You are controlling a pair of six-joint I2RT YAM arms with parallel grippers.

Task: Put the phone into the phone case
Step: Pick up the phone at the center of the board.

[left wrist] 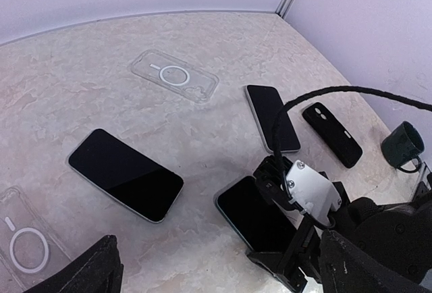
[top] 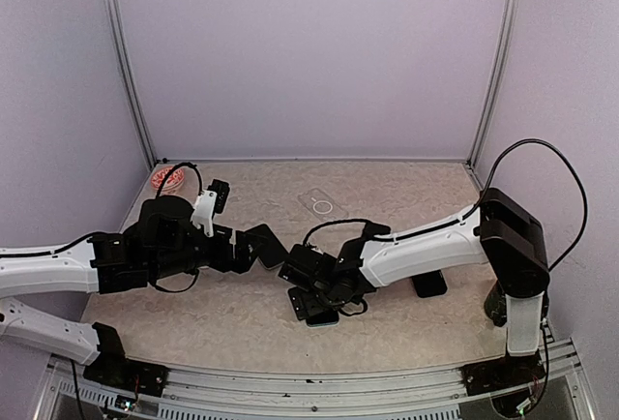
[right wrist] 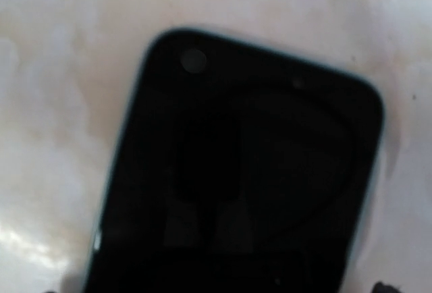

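A black phone (left wrist: 253,213) lies screen up on the marble table and fills the right wrist view (right wrist: 236,171). My right gripper (top: 314,294) is down over it, jaws open on either side of its width, also seen in the left wrist view (left wrist: 277,219). A clear phone case (left wrist: 174,75) with a white ring lies farther back (top: 322,204). A second clear case (left wrist: 27,246) lies at the left. My left gripper (left wrist: 219,269) is open and empty, hovering near another black phone (left wrist: 125,183), which also shows in the top view (top: 266,244).
A third phone (left wrist: 271,116) and a black case (left wrist: 331,133) lie to the right. A dark mug (left wrist: 401,146) stands at the right edge. A red-and-white roll (top: 164,176) sits at the back left. Walls close in the table.
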